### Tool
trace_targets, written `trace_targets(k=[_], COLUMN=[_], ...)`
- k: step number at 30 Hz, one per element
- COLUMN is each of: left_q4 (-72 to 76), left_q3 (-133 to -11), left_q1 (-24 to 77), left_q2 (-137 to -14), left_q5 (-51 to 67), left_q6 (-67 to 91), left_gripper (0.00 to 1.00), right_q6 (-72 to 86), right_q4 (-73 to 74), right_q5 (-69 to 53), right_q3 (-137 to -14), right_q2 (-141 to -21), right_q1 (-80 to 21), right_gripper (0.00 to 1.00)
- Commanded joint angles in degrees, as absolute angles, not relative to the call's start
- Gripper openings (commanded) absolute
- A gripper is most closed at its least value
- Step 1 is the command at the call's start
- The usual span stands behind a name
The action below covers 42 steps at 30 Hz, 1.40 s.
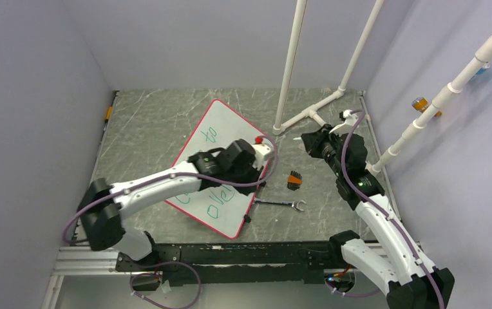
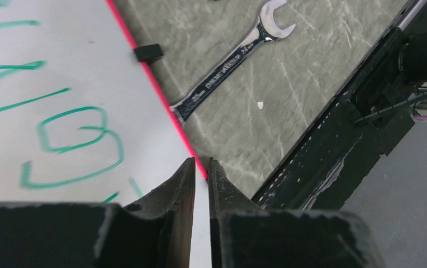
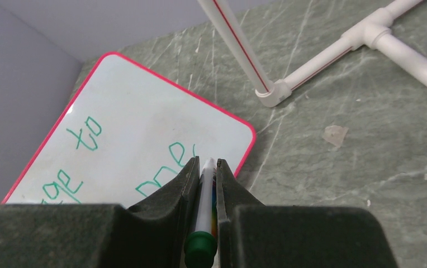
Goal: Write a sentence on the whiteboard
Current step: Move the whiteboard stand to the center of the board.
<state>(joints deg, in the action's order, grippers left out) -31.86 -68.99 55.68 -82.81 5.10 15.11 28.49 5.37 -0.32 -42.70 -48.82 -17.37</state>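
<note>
1. The large white, red-rimmed rectangular whiteboard (image 1: 230, 125) lies askew on the grey-green marbled worktop (image 1: 153, 122), bearing the green handwritten sentence (image 2: 82, 130).
2. The left gripper (image 2: 202, 162), jaws nearly together, is above its right-hand rim (grip unclear).
3. The right gripper (image 3: 207, 163), beside its far corner, clamps a white green-capped marker (image 3: 204, 206).

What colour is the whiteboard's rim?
Red, running around the whiteboard; clearest in the right wrist view.

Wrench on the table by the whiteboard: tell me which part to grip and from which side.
Grip the wrench at mid-shank, coming straight down from above and closing across its narrow width. It lies flat on the table, so only the thin sides are open; one end sits at the whiteboard rim, and the forked head is wider.
</note>
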Motion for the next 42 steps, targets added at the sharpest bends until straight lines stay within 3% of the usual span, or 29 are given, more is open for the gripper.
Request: trace_targets(k=[1,18,42], left_q4=[-23.6,-19.5,-16.9], left_q3=[-69.9,-72.1,-58.7], left_q1=[58.7,58.9,46.7], left_q2=[-90.1,-105.5,-97.7], left_q5=[4.7,0.2,-6.8], left_q6=[21.8,25.4,22.3], left_gripper=[0.14,0.1,0.09], right_q6=[27.2,26.7,27.9], right_q4=[8.3,8.7,6.3], right_q5=[4.2,3.5,1.7], right_q3=[-45.6,-45.5,-44.1], right_q2=[-46.6,-46.1,-48.0], right_q1=[-17.2,-17.3,-17.3], right_gripper=[0.0,0.0,0.0])
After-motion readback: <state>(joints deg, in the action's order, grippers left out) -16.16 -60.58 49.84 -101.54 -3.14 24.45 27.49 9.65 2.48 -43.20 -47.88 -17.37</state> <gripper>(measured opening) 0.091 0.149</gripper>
